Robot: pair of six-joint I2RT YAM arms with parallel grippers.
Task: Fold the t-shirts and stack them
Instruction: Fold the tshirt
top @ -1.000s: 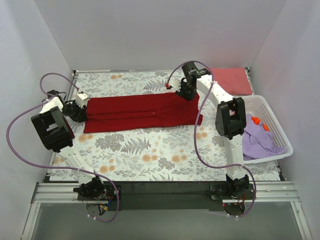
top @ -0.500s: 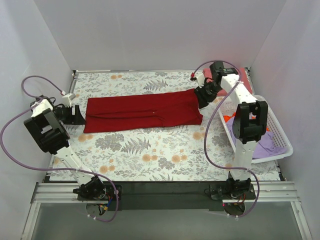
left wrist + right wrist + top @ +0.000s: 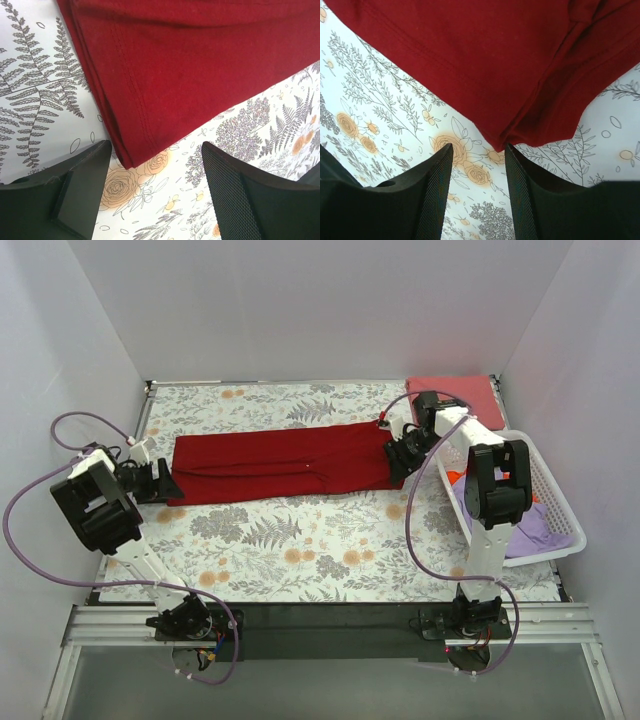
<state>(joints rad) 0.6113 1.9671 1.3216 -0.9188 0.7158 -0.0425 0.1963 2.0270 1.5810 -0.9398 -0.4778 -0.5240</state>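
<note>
The deep crimson t-shirt (image 3: 285, 462) lies as a long folded strip across the floral cloth. My left gripper (image 3: 160, 483) is open just off its near left corner, which shows in the left wrist view (image 3: 200, 65) ahead of the open gripper (image 3: 155, 195). My right gripper (image 3: 395, 458) is open at the near right corner; the right wrist view shows that corner of the shirt (image 3: 485, 60) just above the gap of the gripper (image 3: 479, 195). Neither holds cloth. A pinkish-red shirt (image 3: 455, 392) lies folded at the back right. A lavender shirt (image 3: 535, 528) and an orange one (image 3: 460, 477) are in the basket.
The white lattice basket (image 3: 560, 502) stands at the right edge, close to the right arm. The grey-and-orange floral cloth (image 3: 300, 550) covers the table. White walls close in the left, back and right sides.
My right gripper came from the back right beside the pinkish-red shirt down to the crimson shirt's near right corner. My left gripper shifted nearer, to the near left corner.
</note>
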